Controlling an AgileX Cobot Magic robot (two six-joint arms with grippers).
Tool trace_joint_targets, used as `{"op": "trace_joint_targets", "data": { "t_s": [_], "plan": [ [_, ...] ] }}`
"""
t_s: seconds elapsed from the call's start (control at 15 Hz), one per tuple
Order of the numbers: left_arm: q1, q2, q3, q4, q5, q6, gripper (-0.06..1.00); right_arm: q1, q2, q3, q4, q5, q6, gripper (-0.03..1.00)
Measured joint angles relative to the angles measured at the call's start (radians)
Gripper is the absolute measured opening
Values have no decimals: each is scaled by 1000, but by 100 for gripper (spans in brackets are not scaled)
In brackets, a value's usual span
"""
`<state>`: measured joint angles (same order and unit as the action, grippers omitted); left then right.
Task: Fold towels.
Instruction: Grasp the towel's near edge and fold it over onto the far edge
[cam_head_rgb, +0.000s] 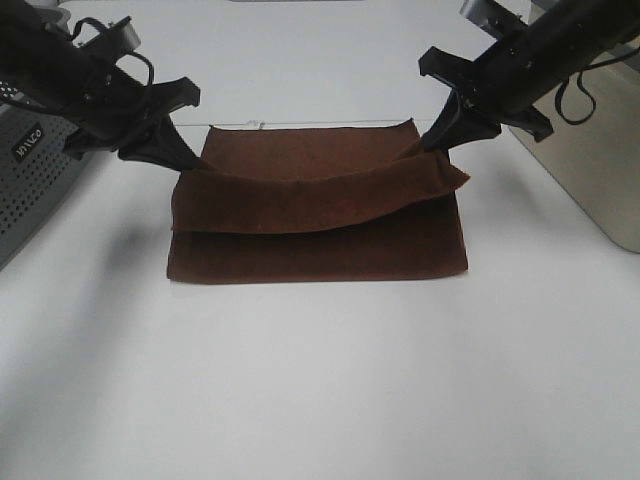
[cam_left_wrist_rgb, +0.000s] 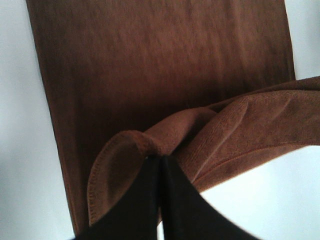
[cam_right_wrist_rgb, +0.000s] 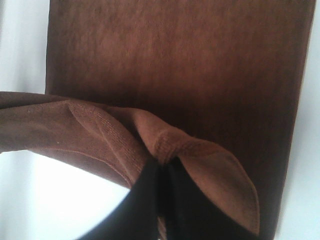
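Observation:
A dark brown towel (cam_head_rgb: 320, 245) lies on the white table (cam_head_rgb: 320, 390). One long edge is lifted and hangs as a sagging band across its middle. My left gripper (cam_head_rgb: 183, 162) is shut on the left corner of that lifted edge. My right gripper (cam_head_rgb: 432, 146) is shut on the right corner. In the left wrist view the black fingers (cam_left_wrist_rgb: 150, 200) pinch the hemmed corner of the towel (cam_left_wrist_rgb: 165, 75). In the right wrist view the fingers (cam_right_wrist_rgb: 160, 200) pinch the other corner of the towel (cam_right_wrist_rgb: 175, 65). A small white tag (cam_head_rgb: 255, 126) shows at the far left corner.
A grey perforated box (cam_head_rgb: 30, 170) stands at the left table edge. A beige metal case (cam_head_rgb: 600, 160) stands at the right. Bare white table lies in front of the towel and behind it.

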<state>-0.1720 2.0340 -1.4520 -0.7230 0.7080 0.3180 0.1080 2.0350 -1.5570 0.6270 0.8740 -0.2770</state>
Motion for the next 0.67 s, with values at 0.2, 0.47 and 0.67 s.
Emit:
{"op": "trace_joint_targets", "data": {
  "t_s": [0.2, 0.47, 0.67],
  "plan": [
    [0, 145, -233, 31, 4, -51, 0, -5, 151, -228, -48, 26, 62, 0],
    [0, 291, -419, 36, -96, -61, 0, -37, 323, -497, -59, 48, 85, 0],
    [0, 327, -444, 35, -247, -59, 0, -38, 400, -622, -60, 29, 85, 0]
  ]
}}
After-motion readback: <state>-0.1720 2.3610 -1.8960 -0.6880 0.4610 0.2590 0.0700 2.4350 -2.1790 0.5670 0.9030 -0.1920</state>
